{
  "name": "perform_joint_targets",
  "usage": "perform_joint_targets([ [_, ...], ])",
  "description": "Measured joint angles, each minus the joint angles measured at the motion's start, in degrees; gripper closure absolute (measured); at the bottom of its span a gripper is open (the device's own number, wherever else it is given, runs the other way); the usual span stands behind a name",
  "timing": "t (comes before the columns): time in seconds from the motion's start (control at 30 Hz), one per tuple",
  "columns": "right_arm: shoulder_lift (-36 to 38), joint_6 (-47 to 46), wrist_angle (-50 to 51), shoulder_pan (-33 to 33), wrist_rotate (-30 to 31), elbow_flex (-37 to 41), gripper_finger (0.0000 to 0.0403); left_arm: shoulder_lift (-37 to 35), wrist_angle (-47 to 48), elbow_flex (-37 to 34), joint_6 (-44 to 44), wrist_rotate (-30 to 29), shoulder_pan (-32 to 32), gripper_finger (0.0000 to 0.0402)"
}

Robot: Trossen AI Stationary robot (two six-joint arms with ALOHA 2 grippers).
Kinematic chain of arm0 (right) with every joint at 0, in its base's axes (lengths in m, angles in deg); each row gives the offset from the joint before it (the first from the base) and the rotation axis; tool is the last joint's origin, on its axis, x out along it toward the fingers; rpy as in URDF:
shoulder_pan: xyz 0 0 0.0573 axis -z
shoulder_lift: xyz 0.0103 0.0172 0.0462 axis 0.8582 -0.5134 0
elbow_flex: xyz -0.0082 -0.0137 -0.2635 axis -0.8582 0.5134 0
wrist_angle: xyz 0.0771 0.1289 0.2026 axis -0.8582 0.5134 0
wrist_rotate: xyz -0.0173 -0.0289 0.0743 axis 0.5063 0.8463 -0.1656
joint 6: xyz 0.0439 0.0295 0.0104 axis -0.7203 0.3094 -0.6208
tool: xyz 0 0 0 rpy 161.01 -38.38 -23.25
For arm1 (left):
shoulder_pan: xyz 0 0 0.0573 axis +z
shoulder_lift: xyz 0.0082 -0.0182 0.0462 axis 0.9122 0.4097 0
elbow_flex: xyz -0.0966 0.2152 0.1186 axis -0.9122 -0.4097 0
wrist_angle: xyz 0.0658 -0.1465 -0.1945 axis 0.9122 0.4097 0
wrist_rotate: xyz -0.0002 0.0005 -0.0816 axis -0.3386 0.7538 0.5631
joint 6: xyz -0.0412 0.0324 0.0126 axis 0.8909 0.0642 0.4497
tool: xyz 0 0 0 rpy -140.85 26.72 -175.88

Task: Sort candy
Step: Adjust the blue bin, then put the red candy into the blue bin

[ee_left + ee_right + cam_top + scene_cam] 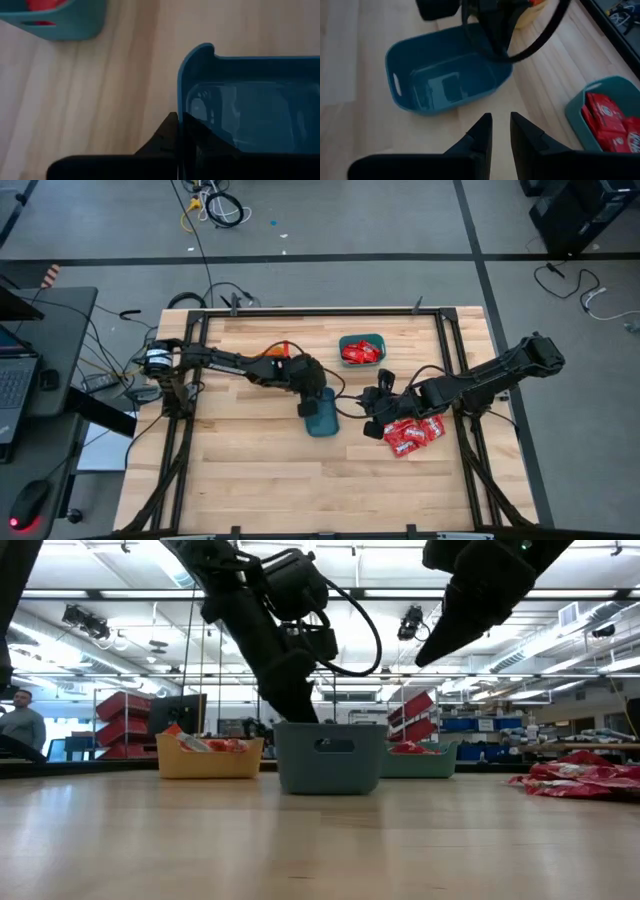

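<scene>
An empty blue bin [324,420] stands on its base at the table's middle. My left gripper [178,136] is shut on its rim, at the side toward the table's back. My right gripper [501,127] hovers just right of the bin [445,75], its fingers a narrow gap apart with nothing between them. A heap of red candy packets [413,435] lies on the wood under the right arm. More red packets fill a teal bin [361,350] farther back. My left gripper clasps the blue bin's side wall at its rim [181,95], close to a rounded corner. One finger [160,142] is outside the wall and the other [207,137] inside. The fingers slant down from the table's left. The bin [330,755] stands upright on the table.
A yellow bin [210,758] with orange-and-white packets stands at the back, under the left arm. The teal bin [425,760] stands behind the blue one. Bare wood lies along the table's near side and left half. Black frame rails edge the table.
</scene>
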Motion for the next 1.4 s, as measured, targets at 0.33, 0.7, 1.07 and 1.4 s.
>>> perform_joint_targets([
  [0.33,-0.02,0.00,1.52,2.15,0.25,0.02,0.0341,0.11,-0.84,0.00,-4.17,-0.08,1.77,0.0319],
  [0.7,0.02,-1.86,9.36,0.31,-2.31,-1.42,0.0220,0.13,2.99,2.90,-5.16,-0.08,1.46,0.0242],
  [1.07,0.03,-11.88,25.98,-5.59,-8.45,0.48,0.0119,-2.08,0.66,1.63,-10.55,-1.65,-1.56,0.0255],
  [1.4,-0.04,-13.77,25.41,-7.34,-13.00,9.45,0.0123,-10.74,-25.36,-14.68,-6.99,0.54,-5.64,0.0308],
])
